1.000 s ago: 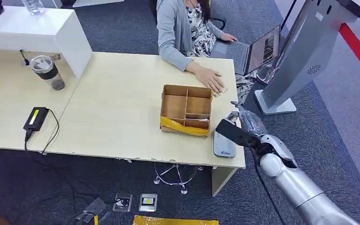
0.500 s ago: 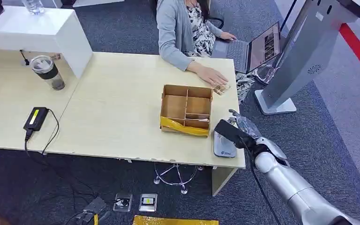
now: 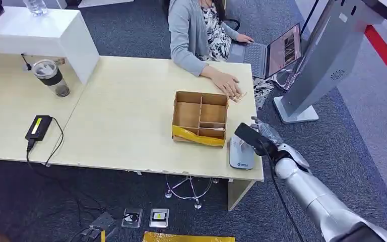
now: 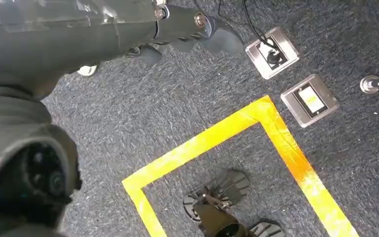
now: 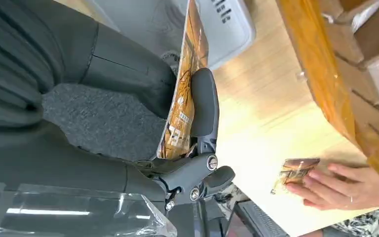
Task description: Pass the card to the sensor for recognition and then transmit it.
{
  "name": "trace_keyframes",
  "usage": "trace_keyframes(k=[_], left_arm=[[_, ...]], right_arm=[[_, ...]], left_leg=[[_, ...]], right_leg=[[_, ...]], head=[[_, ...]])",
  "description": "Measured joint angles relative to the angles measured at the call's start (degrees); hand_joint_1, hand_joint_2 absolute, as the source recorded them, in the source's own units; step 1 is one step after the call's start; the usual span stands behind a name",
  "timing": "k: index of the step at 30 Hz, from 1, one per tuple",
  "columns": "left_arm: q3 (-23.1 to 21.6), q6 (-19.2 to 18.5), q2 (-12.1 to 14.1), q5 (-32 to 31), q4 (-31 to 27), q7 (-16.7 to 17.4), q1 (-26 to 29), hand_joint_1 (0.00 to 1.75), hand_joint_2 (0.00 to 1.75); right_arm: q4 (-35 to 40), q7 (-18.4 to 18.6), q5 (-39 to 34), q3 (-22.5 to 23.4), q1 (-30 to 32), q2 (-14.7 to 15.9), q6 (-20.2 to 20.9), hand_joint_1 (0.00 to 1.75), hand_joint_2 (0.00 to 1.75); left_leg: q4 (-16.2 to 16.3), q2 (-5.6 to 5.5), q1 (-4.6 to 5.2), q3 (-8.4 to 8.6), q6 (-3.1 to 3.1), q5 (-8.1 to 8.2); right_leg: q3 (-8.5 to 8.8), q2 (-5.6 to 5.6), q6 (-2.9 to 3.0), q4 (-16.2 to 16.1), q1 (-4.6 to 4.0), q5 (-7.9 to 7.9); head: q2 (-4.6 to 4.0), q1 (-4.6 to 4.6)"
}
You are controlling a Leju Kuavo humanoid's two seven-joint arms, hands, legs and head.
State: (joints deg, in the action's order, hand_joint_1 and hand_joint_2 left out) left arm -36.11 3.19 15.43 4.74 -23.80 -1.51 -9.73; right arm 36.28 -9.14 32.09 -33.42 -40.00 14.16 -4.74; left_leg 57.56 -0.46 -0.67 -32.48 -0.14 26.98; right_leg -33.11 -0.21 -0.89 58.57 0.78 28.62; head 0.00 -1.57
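My right hand (image 3: 256,136) pinches a patterned card (image 5: 183,86) edge-on between the thumb and a dark finger (image 5: 203,103). It holds the card just above the grey-white sensor (image 3: 242,153), which lies flat at the table's near right corner. In the right wrist view the sensor (image 5: 212,24) lies directly behind the card. My left hand (image 4: 187,27) hangs over the carpet with nothing in it, its fingers stretched out.
A compartmented cardboard box (image 3: 200,117) with yellow tape stands just left of the sensor. A seated person's hand (image 3: 227,83) rests on another card (image 5: 295,173) on the table (image 3: 126,116) beyond the box. A laptop (image 3: 277,53) and a grey kiosk stand (image 3: 327,55) are at the right.
My right hand has moved down lower over the sensor, still holding the card. The person's hand moved a little on the table.
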Motion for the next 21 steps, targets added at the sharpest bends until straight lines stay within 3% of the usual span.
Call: trace_keyframes(k=[21], left_arm=[[0.02,-0.17,0.00,-0.19,-0.66,1.16,0.12,0.00,0.00]], right_arm=[[-5.55,0.90,2.54,0.04,-0.63,0.09,-3.30,1.75,1.75]], left_leg=[[0.01,0.07,0.00,0.10,0.00,0.00]], right_leg=[[0.04,0.06,0.00,-0.01,0.00,-0.01]], head=[[0.00,0.00]])
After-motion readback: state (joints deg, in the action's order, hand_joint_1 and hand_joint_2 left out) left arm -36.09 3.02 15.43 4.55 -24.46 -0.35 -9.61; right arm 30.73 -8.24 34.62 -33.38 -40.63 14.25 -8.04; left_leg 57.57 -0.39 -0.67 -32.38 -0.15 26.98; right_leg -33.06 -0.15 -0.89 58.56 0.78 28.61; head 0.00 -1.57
